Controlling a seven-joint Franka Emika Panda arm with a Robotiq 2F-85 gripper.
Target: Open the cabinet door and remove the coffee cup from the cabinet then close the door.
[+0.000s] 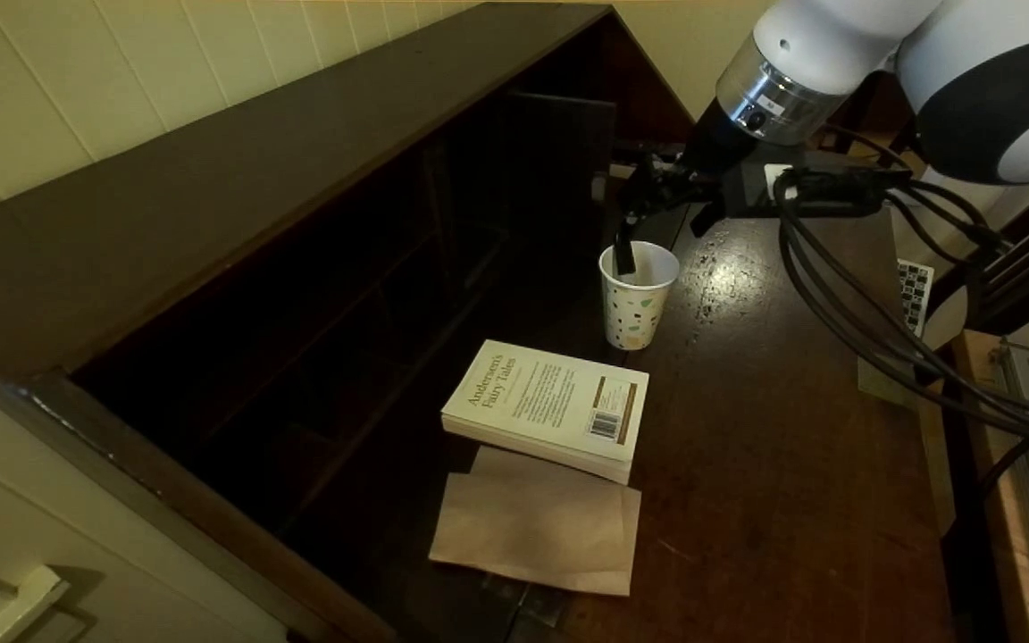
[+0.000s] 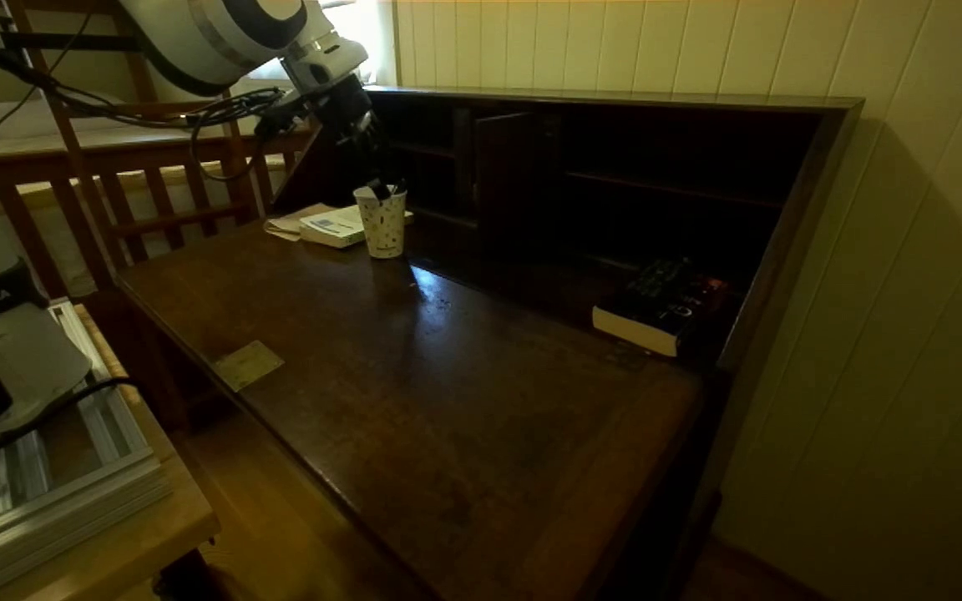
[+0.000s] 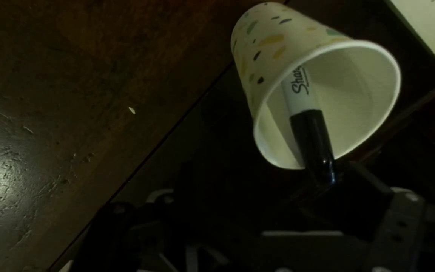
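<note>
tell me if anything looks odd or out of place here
A Sharpie marker pokes out of the patterned paper cup, odd for a drinking cup. Beside the cup, the desktop looks pitted and worn in the glare. The cabinet door stands open, though that suits the task.

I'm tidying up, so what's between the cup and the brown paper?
The white book lies between the cup and the brown paper, in both exterior views.

Just below the one claw is one coffee cup, with one marker in it. Books number two: one pale book near the claw, one dark book well apart from it. Near the claw stands one cabinet door; farther from it lie one brass-coloured plate and brown paper, sheets uncountable.
</note>
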